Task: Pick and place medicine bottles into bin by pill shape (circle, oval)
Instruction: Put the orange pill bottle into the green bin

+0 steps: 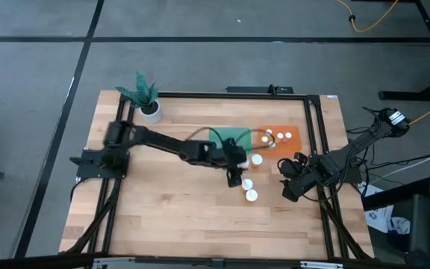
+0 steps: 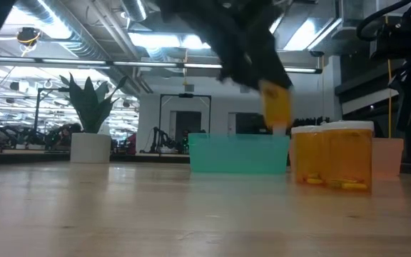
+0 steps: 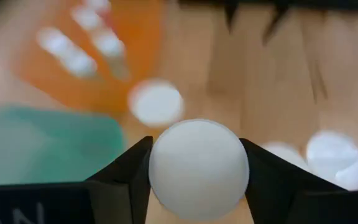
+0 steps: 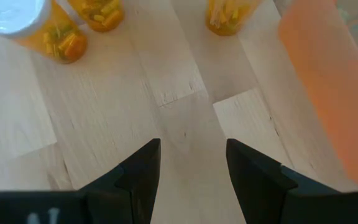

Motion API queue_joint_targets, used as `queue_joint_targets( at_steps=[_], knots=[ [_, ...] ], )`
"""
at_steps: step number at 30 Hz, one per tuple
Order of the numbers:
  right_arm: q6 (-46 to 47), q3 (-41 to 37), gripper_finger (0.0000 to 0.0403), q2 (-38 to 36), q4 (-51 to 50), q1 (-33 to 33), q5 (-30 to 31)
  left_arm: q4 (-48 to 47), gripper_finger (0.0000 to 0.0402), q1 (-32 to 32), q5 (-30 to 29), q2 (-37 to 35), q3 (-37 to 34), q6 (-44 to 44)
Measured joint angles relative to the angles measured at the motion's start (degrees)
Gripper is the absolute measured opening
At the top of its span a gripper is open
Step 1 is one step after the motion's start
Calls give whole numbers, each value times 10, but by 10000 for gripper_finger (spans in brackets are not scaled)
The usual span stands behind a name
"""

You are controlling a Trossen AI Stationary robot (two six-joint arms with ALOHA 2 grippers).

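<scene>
One bottle (image 3: pixel 199 163) clamped by its white cap between the fingers of the left tool (image 1: pixel 235 169), lifted off the surface (image 1: pixel 170 217) in the low view, amber body hanging above and near the teal bin (image 2: pixel 237 154). Carrying step, by the look of it: pick done, sorting drop not yet made. Next move calls for reading the pill shape, choosing between the teal bin and the orange bin (image 1: pixel 282 137), then bringing the bottle over the right one before letting go; cannot tell the held bottle's pills from these views. Risk of clipping the loose bottles just beside the path.

About five bottles already standing in the orange bin, white caps up. Three more bottles (image 1: pixel 250 188) loose on the surface near the left tool, between the bins and the front edge. Small amber cylinders, round white caps, yellow and orange pills visible through the walls in the right wrist view.

Right tool (image 4: pixel 191 163) idle at the right side, fingers parted, grasping nothing.
</scene>
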Motion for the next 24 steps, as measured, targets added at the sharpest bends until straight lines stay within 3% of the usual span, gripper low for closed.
queue_joint_targets(
  at_steps=[4,7,11,16,24],
  knots=[
    [0,0,184,0,0,0,0,-59,183,12,-85,-70,0,32],
    [0,0,184,0,1,0,0,-99,183,39,-108,-101,1,42],
    [1,0,184,0,4,0,0,-130,183,89,-69,-100,-7,42],
    [0,0,184,0,5,0,0,-60,183,133,-36,-84,-71,38],
    [-2,0,184,1,5,0,4,23,183,148,-2,-84,-164,8]
  ],
)
